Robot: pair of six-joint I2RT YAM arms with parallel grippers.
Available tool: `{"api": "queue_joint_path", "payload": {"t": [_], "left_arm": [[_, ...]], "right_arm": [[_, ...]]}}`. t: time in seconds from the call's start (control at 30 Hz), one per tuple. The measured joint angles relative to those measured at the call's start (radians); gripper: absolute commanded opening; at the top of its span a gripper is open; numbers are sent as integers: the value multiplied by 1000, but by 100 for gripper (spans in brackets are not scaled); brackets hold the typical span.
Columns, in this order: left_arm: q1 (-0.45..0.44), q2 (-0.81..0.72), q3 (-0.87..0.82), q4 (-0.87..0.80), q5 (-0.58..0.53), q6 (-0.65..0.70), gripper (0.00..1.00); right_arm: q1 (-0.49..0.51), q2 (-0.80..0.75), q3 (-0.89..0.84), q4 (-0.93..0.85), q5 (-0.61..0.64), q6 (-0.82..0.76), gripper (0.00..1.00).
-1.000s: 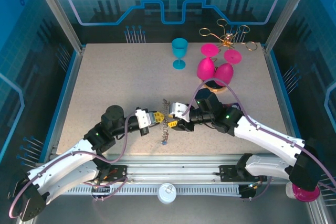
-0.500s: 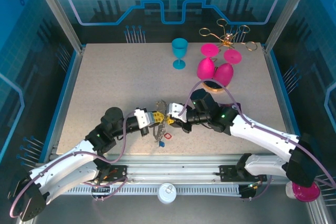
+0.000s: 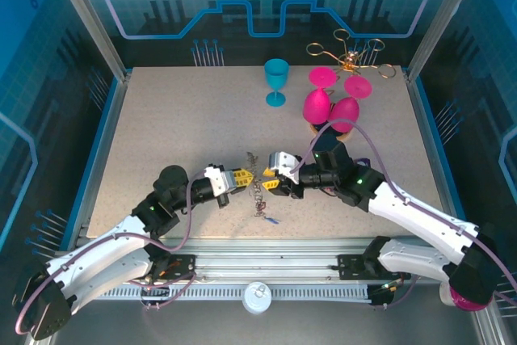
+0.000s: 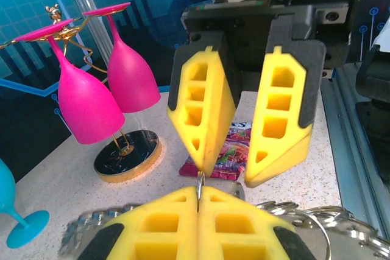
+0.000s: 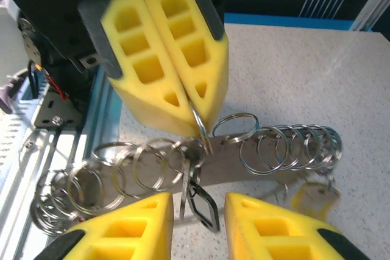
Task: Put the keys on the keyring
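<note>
the keyring (image 5: 268,147) is a floppy chain of thin silver rings, slung high over the speckled surface (image 5: 317,71) between my two hands. a yellow-tagged key (image 5: 314,198) and a dark-headed key (image 5: 204,205) hang from it. my left hand (image 5: 194,117) is clenched on one ring. my right hand (image 5: 198,211) is released, its fingers spread just beneath the chain.
</note>
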Motion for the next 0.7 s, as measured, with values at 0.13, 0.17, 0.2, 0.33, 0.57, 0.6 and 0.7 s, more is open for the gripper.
{"api": "queue_joint_path", "payload": {"t": [0.13,0.17,0.2,0.33,0.57,0.6,0.7], "left_arm": [[0,0,0,0,11,0,0],[0,0,0,0,13,0,0],[0,1,0,0,18,0,0],[0,2,0,0,31,0,0],[0,9,0,0,46,0,0],[0,10,0,0,46,0,0],[4,10,0,5,46,-1,0]], "right_arm": [[0,0,0,25,-31,24,30],[0,1,0,35,-36,30,30],[0,3,0,48,-39,35,30],[0,24,0,78,-45,50,29],[0,59,0,102,-56,64,16],[0,62,0,104,-61,67,12],[-2,64,0,109,-72,71,0]]}}
